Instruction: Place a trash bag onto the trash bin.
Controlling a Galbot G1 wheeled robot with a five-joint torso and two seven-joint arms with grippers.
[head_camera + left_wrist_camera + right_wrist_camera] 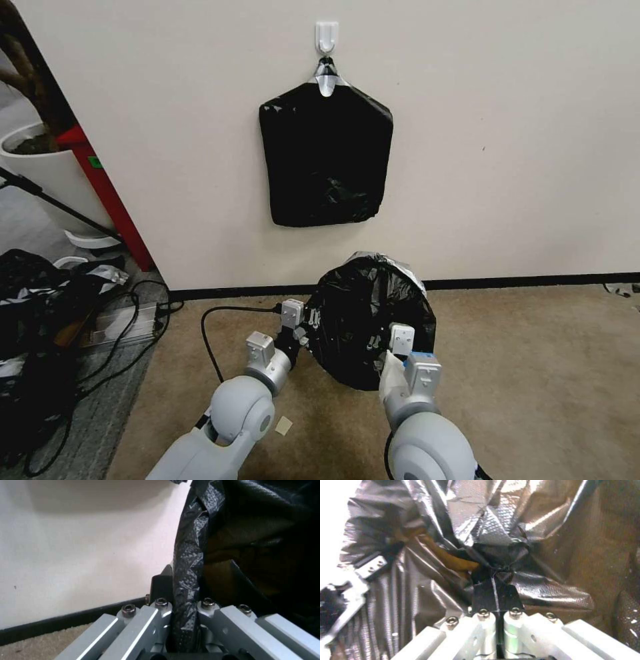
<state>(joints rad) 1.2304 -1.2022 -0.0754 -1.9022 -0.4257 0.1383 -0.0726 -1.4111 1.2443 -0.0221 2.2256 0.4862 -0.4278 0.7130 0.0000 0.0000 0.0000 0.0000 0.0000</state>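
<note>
Left claw [181,600] pinching trash bag [373,320] at its left edge; right claw [496,597] pressed onto gathered plastic at its right; bag draped near wall, on carpet.

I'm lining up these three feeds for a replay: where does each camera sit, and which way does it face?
Head: from the robot's head, looking forward and down at wall, carpet, trash bag; both arms show.
Left wrist: along the left gripper clamping bag film, wall beyond.
Right wrist: along the right gripper pinching crumpled film.
All three share the bag.
</note>
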